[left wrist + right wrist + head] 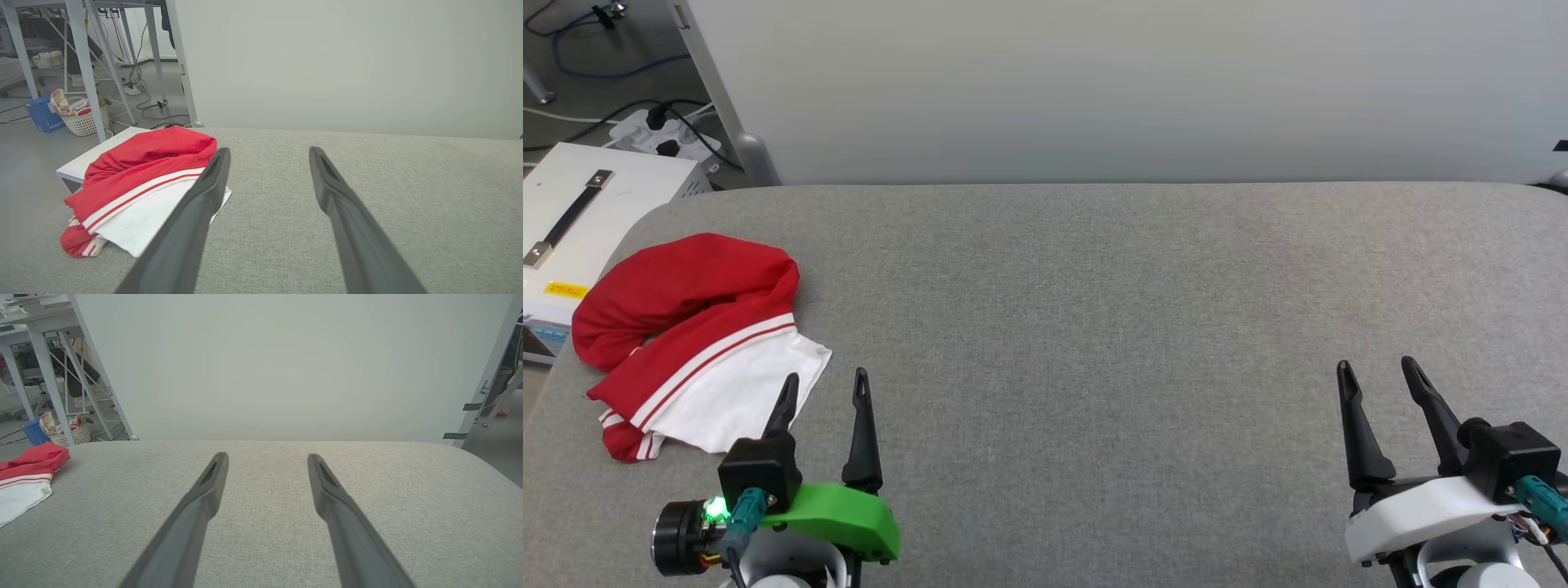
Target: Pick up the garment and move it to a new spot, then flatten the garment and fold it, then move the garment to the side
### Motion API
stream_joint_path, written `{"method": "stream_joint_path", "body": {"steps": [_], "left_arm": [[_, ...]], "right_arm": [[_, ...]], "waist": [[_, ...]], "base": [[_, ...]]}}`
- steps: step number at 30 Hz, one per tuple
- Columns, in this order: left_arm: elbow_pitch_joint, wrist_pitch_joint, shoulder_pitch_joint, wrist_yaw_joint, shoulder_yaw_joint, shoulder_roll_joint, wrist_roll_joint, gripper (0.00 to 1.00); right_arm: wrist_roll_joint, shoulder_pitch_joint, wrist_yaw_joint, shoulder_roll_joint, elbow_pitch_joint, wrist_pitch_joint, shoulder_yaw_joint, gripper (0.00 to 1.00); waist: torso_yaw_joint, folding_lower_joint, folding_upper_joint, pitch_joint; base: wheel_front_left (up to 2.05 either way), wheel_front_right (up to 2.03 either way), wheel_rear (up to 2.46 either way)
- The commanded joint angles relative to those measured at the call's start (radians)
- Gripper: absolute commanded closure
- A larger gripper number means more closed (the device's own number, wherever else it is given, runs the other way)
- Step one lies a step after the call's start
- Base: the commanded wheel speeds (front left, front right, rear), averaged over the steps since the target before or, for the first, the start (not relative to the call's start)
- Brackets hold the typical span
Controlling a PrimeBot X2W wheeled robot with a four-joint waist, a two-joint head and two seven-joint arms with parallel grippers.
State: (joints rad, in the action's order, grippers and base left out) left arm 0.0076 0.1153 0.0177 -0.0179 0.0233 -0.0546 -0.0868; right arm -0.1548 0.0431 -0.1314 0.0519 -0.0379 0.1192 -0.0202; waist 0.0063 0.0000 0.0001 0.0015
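Garment (pixel 686 327) sits bunched in a heap at the far left of the counter (pixel 1094 327), near its rounded left corner. Red body is folded over on top, and the white sleeve with red-and-white striped trim is spread on the near side toward me. Left tool (pixel 827 376) is low at my left with a green-shelled wrist, both dark fingers spread wide and pointing away from me, holding nothing. Its outer fingertip (pixel 786 396) overlaps the white sleeve edge in the head view, but it hovers well above the cloth. In the left wrist view that same finger crosses in front of the sleeve's corner. The other finger is over bare grey fabric just beside the garment. Right tool (pixel 1376 363) is at my lower right with a white-shelled wrist, fingers spread just as wide, empty, over bare counter and well apart from the garment. In the right wrist view the garment shows at the far left edge. Off the counter's left side stands a white box (pixel 580 212) with a black strap handle, and a pale panel (pixel 1094 82) rises behind the far edge. On the floor beyond, a white basket (pixel 83 118) holds cloth next to a blue box (pixel 41 116).
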Motion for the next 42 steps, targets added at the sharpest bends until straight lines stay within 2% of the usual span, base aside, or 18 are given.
{"method": "stream_joint_path", "body": {"steps": [1, 42], "left_arm": [[0.002, 0.013, -0.002, -0.005, 0.0, 0.002, -0.006, 0.0], [0.03, 0.098, 0.02, -0.009, 0.03, 0.004, -0.045, 0.0]], "right_arm": [[-0.01, 0.014, 0.0, -0.001, -0.009, 0.011, -0.003, 0.0], [-0.054, 0.064, 0.001, -0.001, -0.007, 0.095, 0.009, 0.0]], "waist": [[0.0, 0.0, -0.0001, 0.001], [0.009, 0.0, -0.0001, -0.004]], "base": [[0.0, 0.0, 0.0], [0.0, 0.0, 0.0]]}}
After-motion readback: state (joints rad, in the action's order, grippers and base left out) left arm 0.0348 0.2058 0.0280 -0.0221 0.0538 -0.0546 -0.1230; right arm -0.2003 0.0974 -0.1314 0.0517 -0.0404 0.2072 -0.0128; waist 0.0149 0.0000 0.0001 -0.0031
